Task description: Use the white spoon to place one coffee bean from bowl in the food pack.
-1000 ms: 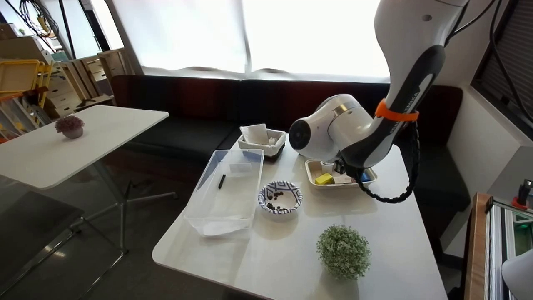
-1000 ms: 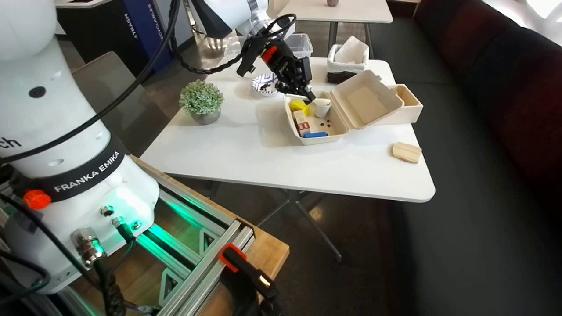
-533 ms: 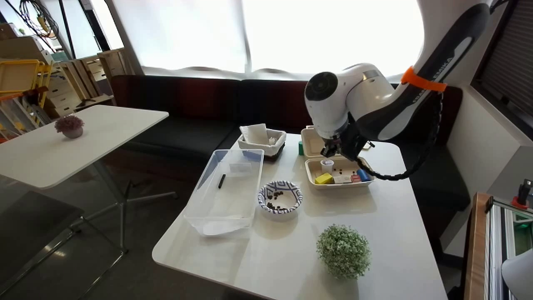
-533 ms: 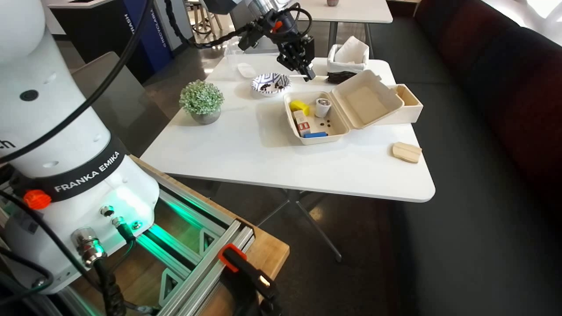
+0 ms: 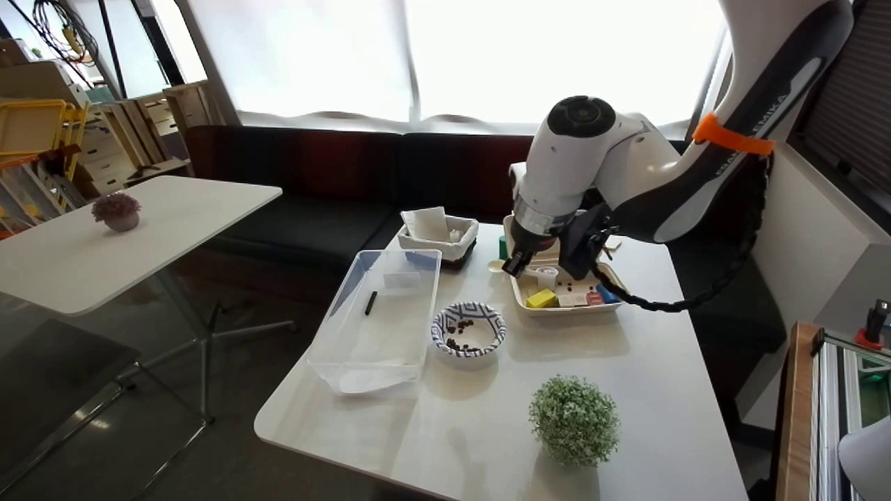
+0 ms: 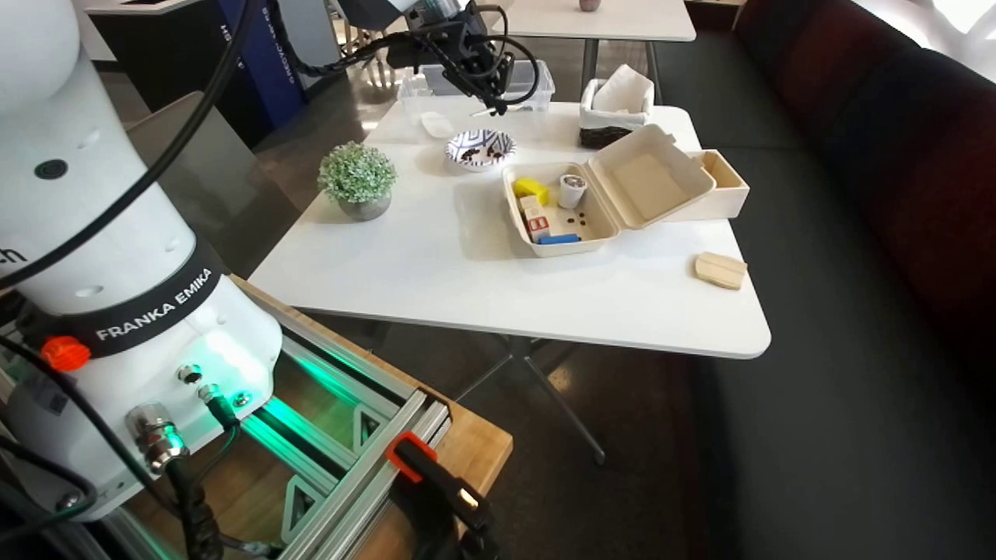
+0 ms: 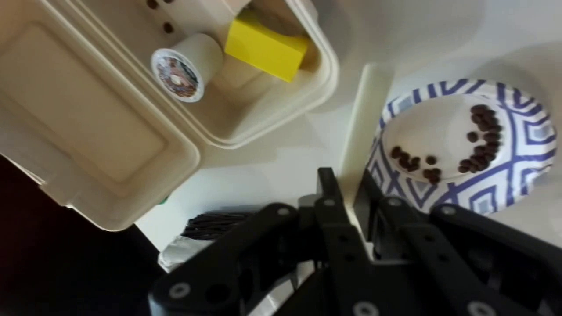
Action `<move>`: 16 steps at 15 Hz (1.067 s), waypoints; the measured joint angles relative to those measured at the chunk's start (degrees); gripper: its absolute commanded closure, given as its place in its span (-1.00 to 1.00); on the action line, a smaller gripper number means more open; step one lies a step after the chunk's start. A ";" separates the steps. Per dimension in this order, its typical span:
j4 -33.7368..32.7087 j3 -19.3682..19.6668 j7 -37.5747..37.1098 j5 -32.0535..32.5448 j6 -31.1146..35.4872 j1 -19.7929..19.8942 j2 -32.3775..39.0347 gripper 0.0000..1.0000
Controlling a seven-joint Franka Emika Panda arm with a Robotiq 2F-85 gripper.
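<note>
Three coffee beans (image 7: 167, 27) are lying in the clamshell food pack (image 7: 246, 107), more in the patterned bowl (image 7: 532, 142); the gripper (image 7: 347, 175) is clamping the white spoon (image 7: 366, 114), presumably for scooping, requiring bowl alignment next.

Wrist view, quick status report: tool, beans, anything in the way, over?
Tool closed on spoon; can't tell if loaded. Beans in bowl, three more in open box. Cup and yellow block inside might crowd the drop.
</note>
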State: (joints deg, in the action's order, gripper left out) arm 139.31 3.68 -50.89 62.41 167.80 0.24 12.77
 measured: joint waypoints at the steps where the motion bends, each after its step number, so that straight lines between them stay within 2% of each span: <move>1: 0.13 -0.49 1.00 -0.30 1.69 0.00 0.49 0.93; 4: 0.05 -2.79 3.75 -1.82 3.95 -0.03 2.40 0.93; 10: -2.21 -8.38 7.62 -5.82 3.58 -0.36 6.41 0.93; 16: -6.09 -9.69 8.24 -7.29 -3.13 -0.63 9.57 0.93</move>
State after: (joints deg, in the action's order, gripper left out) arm 133.22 -6.01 -42.65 55.12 164.67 -0.38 22.34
